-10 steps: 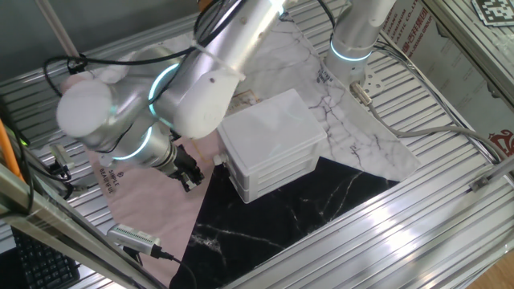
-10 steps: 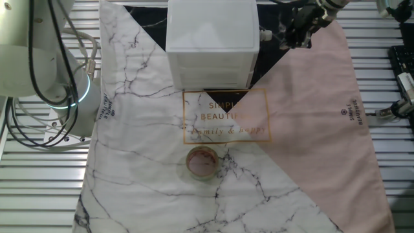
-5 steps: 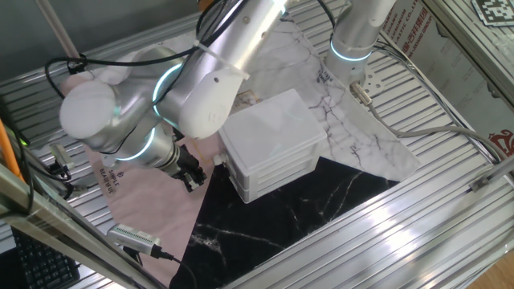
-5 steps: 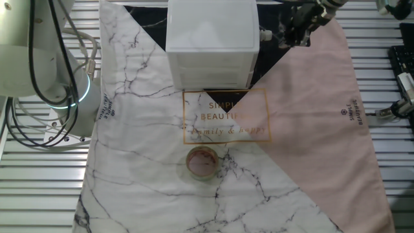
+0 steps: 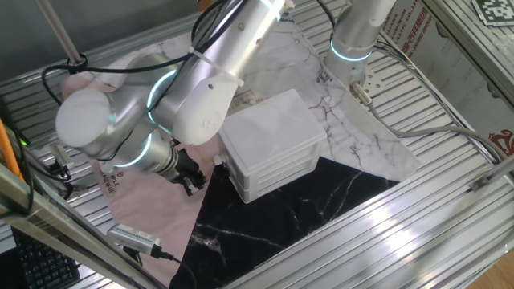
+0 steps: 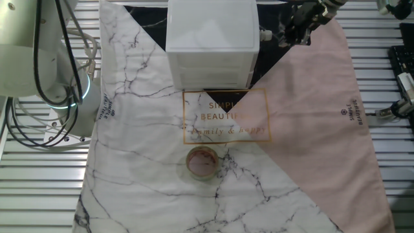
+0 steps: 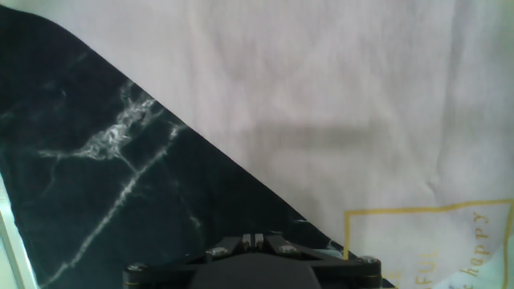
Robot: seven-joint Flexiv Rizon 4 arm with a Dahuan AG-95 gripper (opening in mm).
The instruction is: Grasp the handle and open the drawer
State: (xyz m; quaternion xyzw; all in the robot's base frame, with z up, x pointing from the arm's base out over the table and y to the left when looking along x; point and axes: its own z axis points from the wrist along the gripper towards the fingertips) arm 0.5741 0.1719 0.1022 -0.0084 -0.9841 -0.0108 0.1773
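A small white round handle (image 5: 218,162) sticking out from the side of a white plastic drawer (image 5: 277,172), pushed all the way in, shut, flat and level, low in its little white box on the cloth.

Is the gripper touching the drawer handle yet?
No. In the other fixed view the gripper hangs to the side of the small white handle, with a strip of black cloth visible between them.
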